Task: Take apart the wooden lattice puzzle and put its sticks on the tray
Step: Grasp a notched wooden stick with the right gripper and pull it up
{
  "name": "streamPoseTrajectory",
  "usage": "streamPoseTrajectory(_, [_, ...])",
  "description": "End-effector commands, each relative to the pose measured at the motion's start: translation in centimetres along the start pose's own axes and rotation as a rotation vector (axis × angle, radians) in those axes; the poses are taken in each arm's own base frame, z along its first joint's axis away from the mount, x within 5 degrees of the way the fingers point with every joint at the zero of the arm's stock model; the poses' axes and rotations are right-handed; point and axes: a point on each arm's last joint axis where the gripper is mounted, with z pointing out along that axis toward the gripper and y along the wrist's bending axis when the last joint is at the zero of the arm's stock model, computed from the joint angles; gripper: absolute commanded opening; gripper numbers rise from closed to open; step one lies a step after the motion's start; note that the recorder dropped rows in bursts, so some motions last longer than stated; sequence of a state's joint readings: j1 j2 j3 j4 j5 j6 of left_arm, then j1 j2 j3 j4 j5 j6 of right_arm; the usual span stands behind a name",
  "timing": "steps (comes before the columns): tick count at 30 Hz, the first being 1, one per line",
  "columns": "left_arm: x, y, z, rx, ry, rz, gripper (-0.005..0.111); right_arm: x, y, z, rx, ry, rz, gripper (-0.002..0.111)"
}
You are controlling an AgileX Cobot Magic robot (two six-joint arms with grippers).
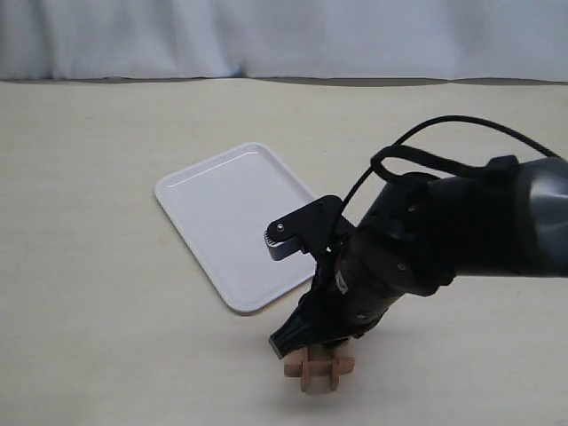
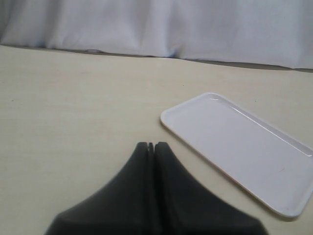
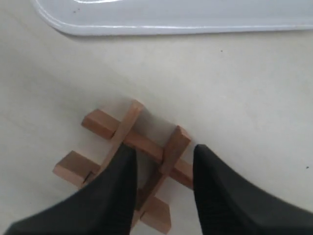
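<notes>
Pale bench (image 1: 89, 266), white curtain (image 1: 266, 35) behind; broad bench surface lies left of the tray (image 1: 222, 209). Left hand (image 2: 150, 145): jaws pressed together, holding nothing. Right hand (image 3: 160, 154): jaws partly apart, straddling one bar of the puzzle (image 1: 318, 371), not clamped. The puzzle sits assembled on the bench, just clear of the tray's near edge.

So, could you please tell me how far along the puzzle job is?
Done: nothing; the tray is bare. In hand: the open right claw is over the assembled wooden lattice puzzle, beside the tray. To do: separating and placing all four sticks.
</notes>
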State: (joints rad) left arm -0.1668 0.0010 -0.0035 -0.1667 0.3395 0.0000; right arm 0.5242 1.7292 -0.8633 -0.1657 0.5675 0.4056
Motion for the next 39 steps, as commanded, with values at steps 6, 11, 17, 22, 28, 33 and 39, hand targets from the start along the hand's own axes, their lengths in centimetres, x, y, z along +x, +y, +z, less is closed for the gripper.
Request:
streamPoseTrajectory(6, [0.0,0.0,0.0,0.008,-0.006,0.0,0.0,-1.1,-1.2,0.2,0.024,-0.084,0.258,0.037])
streamPoseTrajectory(11, [0.0,0.0,0.0,0.008,-0.006,0.0,0.0,-1.1,-0.9,0.5,0.002,-0.08,0.313,0.037])
streamPoseTrajectory(17, [0.0,0.0,0.0,0.008,-0.006,0.0,0.0,-1.0,-0.9,1.4,0.007,-0.055,0.391,0.037])
streamPoseTrajectory(22, [0.0,0.0,0.0,0.008,-0.006,0.0,0.0,-1.0,-0.9,1.7,0.01,-0.053,0.437,0.037])
streamPoseTrajectory(28, [0.0,0.0,0.0,0.008,-0.006,0.0,0.0,-0.7,-1.0,1.9,0.016,-0.052,0.499,0.037])
streamPoseTrajectory(33, [0.0,0.0,0.0,0.008,-0.006,0.0,0.0,-0.4,-1.3,2.2,0.05,-0.058,0.504,0.034])
streamPoseTrajectory(39, [0.0,0.0,0.0,0.008,-0.006,0.0,0.0,-0.5,-1.2,2.1,0.038,-0.072,0.502,0.017])
